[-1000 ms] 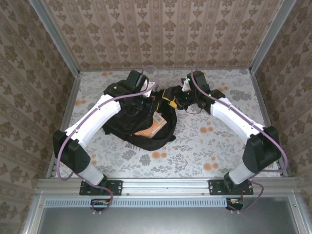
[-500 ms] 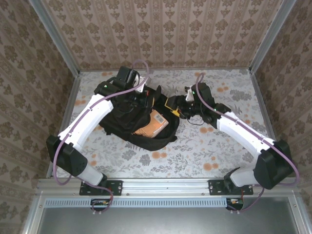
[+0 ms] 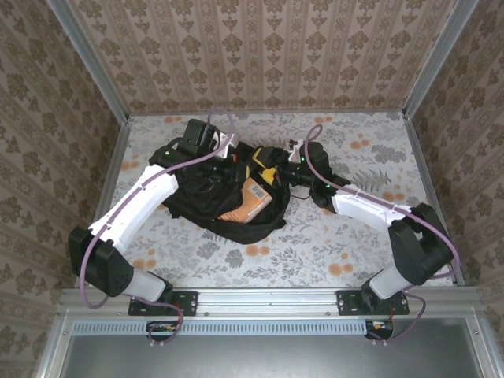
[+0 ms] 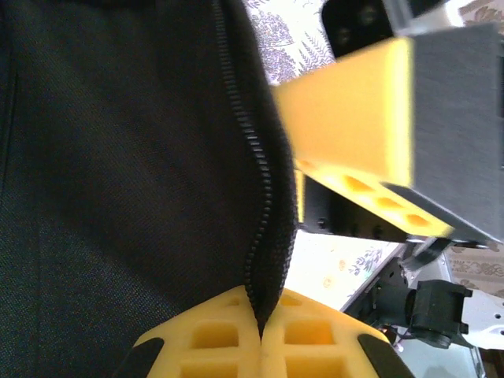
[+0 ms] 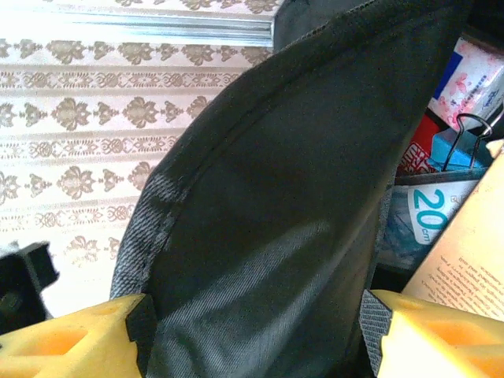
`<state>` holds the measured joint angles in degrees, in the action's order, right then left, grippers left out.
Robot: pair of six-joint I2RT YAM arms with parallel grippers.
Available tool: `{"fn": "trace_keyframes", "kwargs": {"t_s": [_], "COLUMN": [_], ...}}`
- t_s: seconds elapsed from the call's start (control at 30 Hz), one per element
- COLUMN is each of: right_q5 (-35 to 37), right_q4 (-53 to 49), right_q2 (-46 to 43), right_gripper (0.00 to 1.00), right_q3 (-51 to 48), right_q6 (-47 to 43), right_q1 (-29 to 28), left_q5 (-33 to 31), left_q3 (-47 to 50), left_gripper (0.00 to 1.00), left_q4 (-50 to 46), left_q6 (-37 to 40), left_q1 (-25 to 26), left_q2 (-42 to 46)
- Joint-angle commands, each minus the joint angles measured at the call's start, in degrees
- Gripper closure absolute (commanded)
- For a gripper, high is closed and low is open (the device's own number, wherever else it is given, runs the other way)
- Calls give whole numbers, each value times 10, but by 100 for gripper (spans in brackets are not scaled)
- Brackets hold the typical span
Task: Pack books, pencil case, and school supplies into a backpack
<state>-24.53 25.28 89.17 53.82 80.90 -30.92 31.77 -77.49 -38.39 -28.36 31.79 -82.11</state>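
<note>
The black backpack (image 3: 206, 206) lies open in the middle of the table. An orange-tan book (image 3: 249, 201) shows in its mouth. My left gripper (image 3: 226, 161) is at the bag's far rim, shut on the zipper edge (image 4: 260, 236) of the backpack (image 4: 118, 173). My right gripper (image 3: 273, 174) is at the right rim, open. Its fingers (image 5: 378, 315) stand wide either side of a black flap (image 5: 268, 220). Past the flap I see a blue binder clip (image 5: 458, 148), a pink floral pack (image 5: 479, 75) and a printed book page (image 5: 472, 252). The pencil case is hidden.
The table (image 3: 354, 228) has a floral cloth and metal rails along its left, right and near edges. Patterned walls close it in on three sides. My right gripper's yellow finger (image 4: 346, 118) hangs close beside the left gripper.
My right arm has swung left and down to the backpack's rim, and its jaws have widened. The left arm has shifted slightly left, still holding the zipper edge.
</note>
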Motion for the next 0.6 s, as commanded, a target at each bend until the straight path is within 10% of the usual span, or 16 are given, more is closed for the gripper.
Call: {"fn": "trace_keyframes", "kwargs": {"t_s": [0.0,0.2,0.57], "right_q5": [21,38,34], "right_q4": [71,103,-38], "right_q2": [28,47,-21], "right_gripper": [24,24,23], "right_q3": [21,9,-33], "right_q6": [85,109,-27], "right_q1": [-21,-48,-67], "left_q5": [36,46,21], "left_q3": [16,37,64], "left_gripper": [91,54,45], "left_q4": [45,55,-29], "left_q6": [-29,-37,-47], "left_q1": [-1,-1,-91], "left_q2": [17,34,181]}}
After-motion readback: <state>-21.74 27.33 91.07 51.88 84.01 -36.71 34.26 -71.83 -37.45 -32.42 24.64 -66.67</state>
